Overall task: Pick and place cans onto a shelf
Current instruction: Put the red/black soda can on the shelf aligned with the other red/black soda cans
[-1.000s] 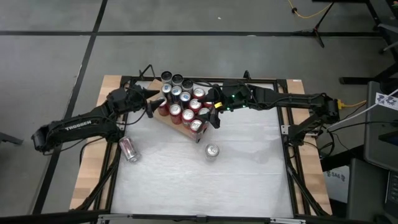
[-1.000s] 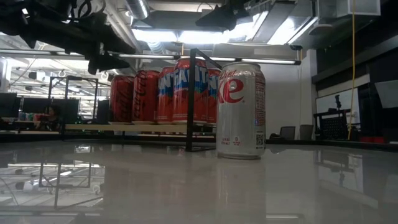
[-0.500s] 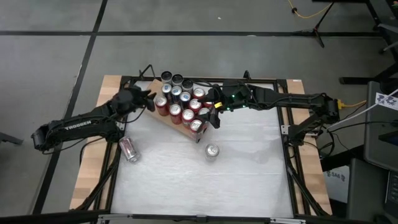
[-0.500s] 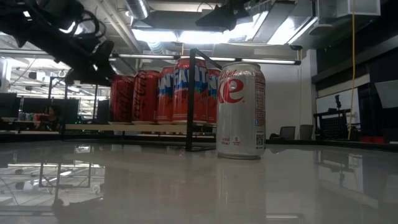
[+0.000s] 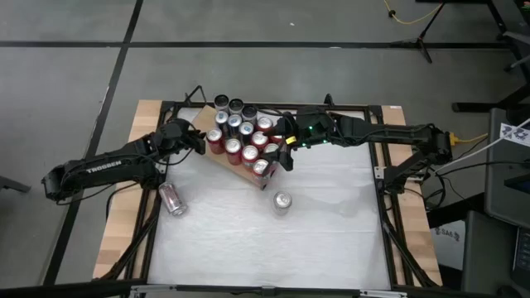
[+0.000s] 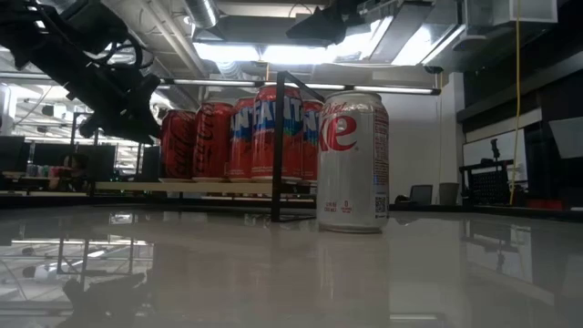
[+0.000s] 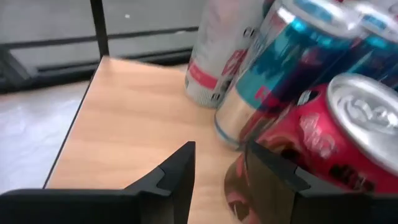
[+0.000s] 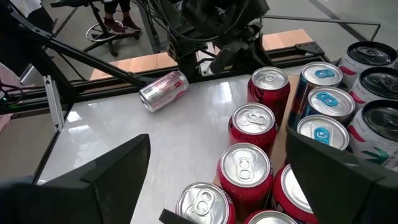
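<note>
Two cans wait on the table (image 5: 331, 232): a silver can (image 5: 283, 201) upright, another can (image 5: 171, 199) lying left; farther, the shelf (image 5: 205, 120) holds the cluster; left hand (image 5: 199, 141) empty, fingers narrowly apart; right hand (image 5: 286, 156) wide open, empty; next: fetch one.

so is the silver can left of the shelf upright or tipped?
Tipped. The silver can lies on its side on the table, its whole length showing from above.
</note>
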`<state>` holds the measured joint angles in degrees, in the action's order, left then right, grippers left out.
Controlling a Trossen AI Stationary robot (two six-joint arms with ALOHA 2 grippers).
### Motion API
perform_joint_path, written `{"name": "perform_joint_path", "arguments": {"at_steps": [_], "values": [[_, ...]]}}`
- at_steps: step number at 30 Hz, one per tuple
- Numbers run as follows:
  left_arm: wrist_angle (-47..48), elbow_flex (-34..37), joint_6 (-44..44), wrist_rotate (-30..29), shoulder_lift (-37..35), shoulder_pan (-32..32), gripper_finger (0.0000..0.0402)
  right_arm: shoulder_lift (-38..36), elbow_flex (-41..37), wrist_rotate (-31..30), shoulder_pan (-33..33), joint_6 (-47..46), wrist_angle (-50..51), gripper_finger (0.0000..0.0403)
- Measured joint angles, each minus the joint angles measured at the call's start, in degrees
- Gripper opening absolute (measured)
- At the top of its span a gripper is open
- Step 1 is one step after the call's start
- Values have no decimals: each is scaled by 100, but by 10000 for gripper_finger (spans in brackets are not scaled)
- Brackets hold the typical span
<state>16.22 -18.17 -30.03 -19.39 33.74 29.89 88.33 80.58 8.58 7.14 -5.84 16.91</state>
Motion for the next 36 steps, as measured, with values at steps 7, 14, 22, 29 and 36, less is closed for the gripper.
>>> {"name": "perform_joint_path", "arguments": {"at_steps": [7, 14, 22, 29, 36], "values": [[348, 9, -472, 133, 1, 10, 135, 0, 0, 0, 1, 32, 4, 363], [320, 9, -776, 205, 0, 9, 135, 0, 0, 0, 0, 34, 2, 363], [324, 9, -845, 40, -100, 9, 135, 0, 0, 0, 1, 39, 19, 363], [326, 9, -1066, 238, -309, 7, 135, 0, 0, 0, 2, 185, 140, 363], [495, 9, -1718, 549, -308, -115, 135, 0, 0, 0, 0, 186, 144, 363]]}}
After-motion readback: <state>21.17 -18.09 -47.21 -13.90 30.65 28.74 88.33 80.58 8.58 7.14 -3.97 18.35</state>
